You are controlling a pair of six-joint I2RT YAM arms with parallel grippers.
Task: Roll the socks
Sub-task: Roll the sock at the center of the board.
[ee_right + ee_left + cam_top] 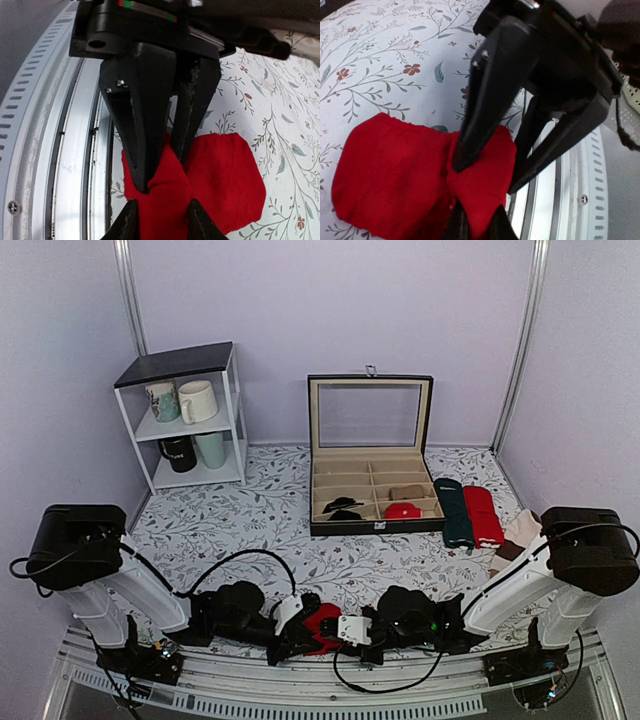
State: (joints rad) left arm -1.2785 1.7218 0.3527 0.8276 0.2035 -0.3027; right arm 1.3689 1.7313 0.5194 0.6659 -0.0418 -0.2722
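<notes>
1. Near edge of the table [260, 500], at its middle: the socks [322, 625] sit as a bunched red wad just beside the metal rail [75, 165], between the two grippers. Only red knit shows.
2. Left gripper [160, 175] is closed, pinching a fold of the wad. Right gripper [485, 177] has its jaws partly apart with red cloth between them; whether it is clamping cannot be told.
3. Handling, judged: soft, light, floppy knit, neither fragile nor slippery, and likely to spring loose if let go. Best hold is across the thick of the bundle, not a single loose layer.
4. Far middle: a divided case [370, 528], lid up. Dark items lie in its near-left compartments, a red item near right, and a beige one behind that.
5. Far left corner: a shelf unit [175, 365] holding four mugs [197, 400].
6. Just right of the case: a dark green sock [457, 512] and a plain red sock [483, 515], flat, side by side.
</notes>
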